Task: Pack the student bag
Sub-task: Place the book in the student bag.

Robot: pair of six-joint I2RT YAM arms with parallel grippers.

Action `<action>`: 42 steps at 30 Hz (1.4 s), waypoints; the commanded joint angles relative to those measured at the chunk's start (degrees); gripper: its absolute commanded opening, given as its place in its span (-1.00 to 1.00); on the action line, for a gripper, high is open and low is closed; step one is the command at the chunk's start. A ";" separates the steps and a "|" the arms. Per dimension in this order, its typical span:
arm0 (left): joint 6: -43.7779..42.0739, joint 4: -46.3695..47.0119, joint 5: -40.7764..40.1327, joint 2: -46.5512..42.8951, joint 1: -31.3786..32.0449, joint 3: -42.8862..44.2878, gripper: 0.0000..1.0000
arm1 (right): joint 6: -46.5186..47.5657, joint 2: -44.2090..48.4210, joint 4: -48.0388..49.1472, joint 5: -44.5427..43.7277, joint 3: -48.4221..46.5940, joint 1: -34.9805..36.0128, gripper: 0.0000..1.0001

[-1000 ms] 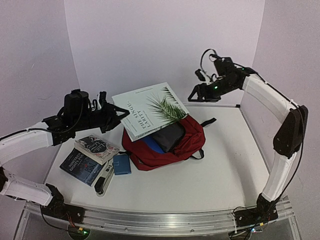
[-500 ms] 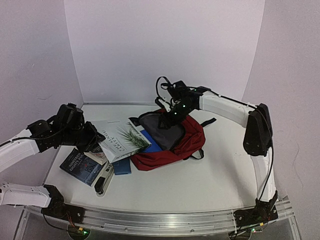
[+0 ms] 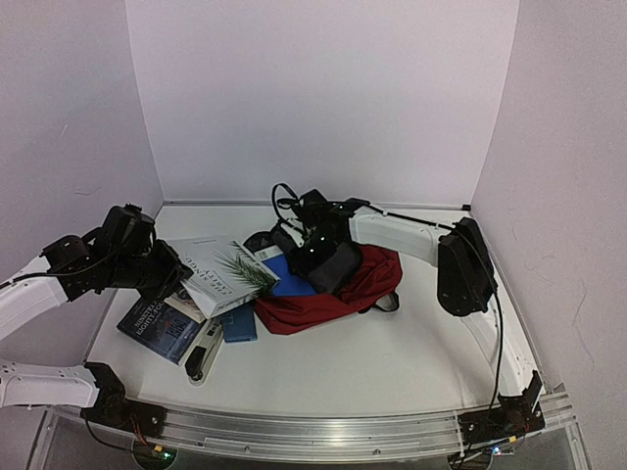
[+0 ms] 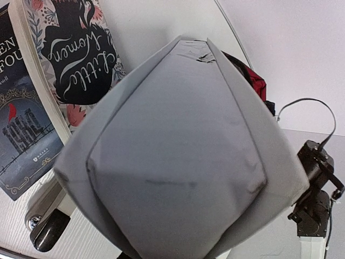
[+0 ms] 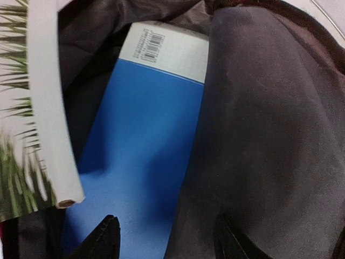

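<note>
The student bag (image 3: 367, 284), dark red, lies in the middle of the table with its mouth facing left. Its grey lining (image 5: 269, 135) fills the right of the right wrist view. A blue book (image 5: 145, 145) lies inside it. My left gripper (image 3: 176, 277) is shut on a white book with a palm leaf cover (image 3: 223, 274), whose far corner reaches the bag's mouth. That book's grey underside (image 4: 178, 162) hides my left fingers in the left wrist view. My right gripper (image 5: 168, 240) stands open inside the mouth, over the lining's edge and the blue book.
A "Little Women" book (image 4: 81, 54) lies on a dark blue book (image 3: 157, 328) at the left. Next to these lie a small blue case (image 3: 238, 324) and a white and black tool (image 3: 203, 354). White walls close in the back and both sides.
My left arm has lowered the white book down and left, to the bag's mouth. My right arm has swung from the back right corner down into the bag's opening.
</note>
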State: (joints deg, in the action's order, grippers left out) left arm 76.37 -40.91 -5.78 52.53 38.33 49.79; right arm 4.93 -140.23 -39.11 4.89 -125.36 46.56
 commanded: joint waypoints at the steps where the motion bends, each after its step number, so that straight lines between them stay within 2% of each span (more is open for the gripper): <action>1: -1.80 0.32 -1.76 0.42 -0.09 2.57 -1.00 | 2.82 -3.02 1.53 -6.88 -0.77 -0.36 0.15; 4: -2.54 2.21 -1.66 -0.22 -0.09 1.95 -0.99 | 3.61 -3.22 1.82 -10.75 0.33 -0.40 -0.07; 6: -3.39 3.56 -1.02 -0.45 -0.09 1.59 -1.00 | 3.66 -2.19 1.94 -11.78 0.47 -0.41 -0.37; 9: -5.31 6.85 0.67 -0.54 -0.09 0.87 -0.99 | 2.87 1.31 1.80 -11.46 0.10 -0.51 -0.93; 10: -5.95 7.81 1.44 -0.38 -0.09 0.67 -1.00 | 2.45 2.61 1.71 -11.02 -0.04 -0.53 -1.00; 20: -9.12 18.68 7.58 2.68 -0.09 -1.84 -1.00 | -2.00 14.45 1.59 -1.84 0.03 -3.28 -1.00; 26: -8.08 29.89 14.64 7.54 -0.18 -5.42 -1.00 | -2.72 17.89 1.62 2.92 1.87 -4.92 -1.00; 30: -7.80 39.75 20.15 14.04 -0.34 -6.64 -0.99 | -3.07 19.63 1.96 6.07 3.16 -5.33 -1.00; 34: -9.10 47.40 24.61 21.92 -0.59 -4.03 -1.00 | -3.28 20.64 2.41 10.04 4.13 -5.34 -1.00; 42: -8.03 59.90 24.61 37.00 -2.44 1.76 -1.00 | -4.49 24.49 2.98 12.95 7.22 -5.34 -1.00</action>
State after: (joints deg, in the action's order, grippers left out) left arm 68.98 7.65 17.98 83.51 37.09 45.44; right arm 1.75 -123.61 -39.06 13.66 -118.71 40.69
